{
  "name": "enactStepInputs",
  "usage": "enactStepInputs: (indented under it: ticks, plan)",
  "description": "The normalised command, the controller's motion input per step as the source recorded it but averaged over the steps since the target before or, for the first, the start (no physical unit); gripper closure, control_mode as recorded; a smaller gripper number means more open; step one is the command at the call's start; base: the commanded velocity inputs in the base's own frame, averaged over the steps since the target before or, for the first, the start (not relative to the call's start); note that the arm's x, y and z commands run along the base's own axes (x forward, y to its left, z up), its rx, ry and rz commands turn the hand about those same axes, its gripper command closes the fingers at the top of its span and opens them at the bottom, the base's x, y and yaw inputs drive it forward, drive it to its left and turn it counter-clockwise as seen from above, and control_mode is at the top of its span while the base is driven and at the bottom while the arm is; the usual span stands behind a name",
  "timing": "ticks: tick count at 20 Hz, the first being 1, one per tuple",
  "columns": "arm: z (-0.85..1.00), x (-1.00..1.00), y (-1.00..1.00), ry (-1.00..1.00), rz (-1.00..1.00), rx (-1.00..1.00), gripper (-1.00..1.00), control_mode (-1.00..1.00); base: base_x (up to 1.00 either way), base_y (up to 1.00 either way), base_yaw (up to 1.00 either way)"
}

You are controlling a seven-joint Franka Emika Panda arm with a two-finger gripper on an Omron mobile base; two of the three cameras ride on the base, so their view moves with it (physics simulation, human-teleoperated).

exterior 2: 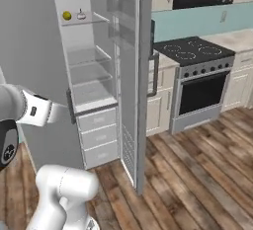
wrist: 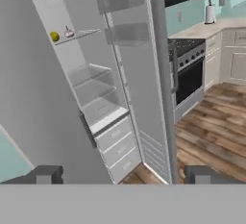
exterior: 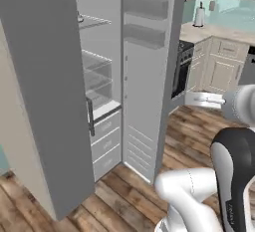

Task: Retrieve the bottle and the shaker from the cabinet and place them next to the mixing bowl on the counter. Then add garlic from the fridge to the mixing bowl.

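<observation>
The tall grey fridge [wrist: 43, 98] stands open, its door [wrist: 144, 83] swung wide beside the black oven range [exterior 2: 197, 81]. On the upper clear glass shelf [wrist: 79, 35], near its back edge, the small whitish garlic bulb [wrist: 69, 33] sits just beside a small yellow round fruit [wrist: 55, 36]. The claw [wrist: 122, 175] is spread wide and empty, well apart from the shelf.
</observation>
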Motion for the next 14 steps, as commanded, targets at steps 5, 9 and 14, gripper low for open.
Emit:
enactStepInputs:
  ticks: [5,9,14]
  plan:
    - [0.00,0.00,0.00,0.00,0.00,0.00,-1.00,1.00,0.41,-0.57,0.70]
    - [0.00,0.00,0.00,0.00,0.00,0.00,-1.00,1.00,0.74,-0.62,0.36]
    - [0.00,0.00,0.00,0.00,0.00,0.00,-1.00,1.00,0.37,-0.55,0.04]
